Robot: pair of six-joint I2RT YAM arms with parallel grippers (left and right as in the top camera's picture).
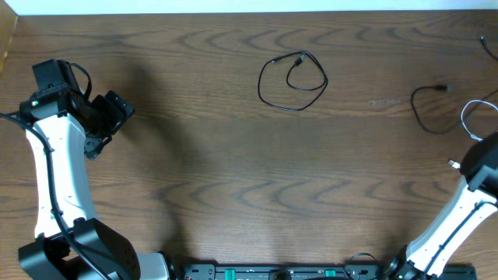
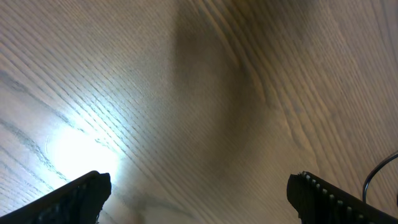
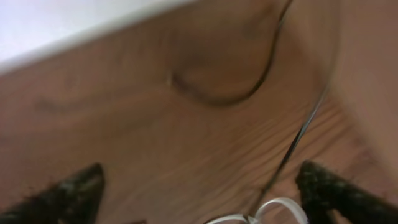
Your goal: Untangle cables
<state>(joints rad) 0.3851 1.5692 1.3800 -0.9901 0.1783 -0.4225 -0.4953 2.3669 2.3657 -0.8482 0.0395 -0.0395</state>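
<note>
A black cable [image 1: 292, 82] lies alone in a loose loop at the table's far middle. At the far right a second black cable [image 1: 424, 109] curves next to a white cable [image 1: 473, 117]. My left gripper [image 1: 111, 118] is far from them at the left; its wrist view shows it open [image 2: 199, 194] over bare wood. My right gripper [image 3: 202, 186] is open. The white cable's loop [image 3: 273, 208] lies low between its fingers, close to the right fingertip [image 3: 323, 183], and a thin black cable [image 3: 298, 137] runs up from there. Nothing is gripped.
The table's far edge and a white wall [image 3: 74, 25] show behind the right-hand cables. The right arm [image 1: 467, 202] comes in from the lower right, with its gripper near the frame's right edge. A thin dark cord [image 2: 376, 174] shows at the left wrist view's right edge.
</note>
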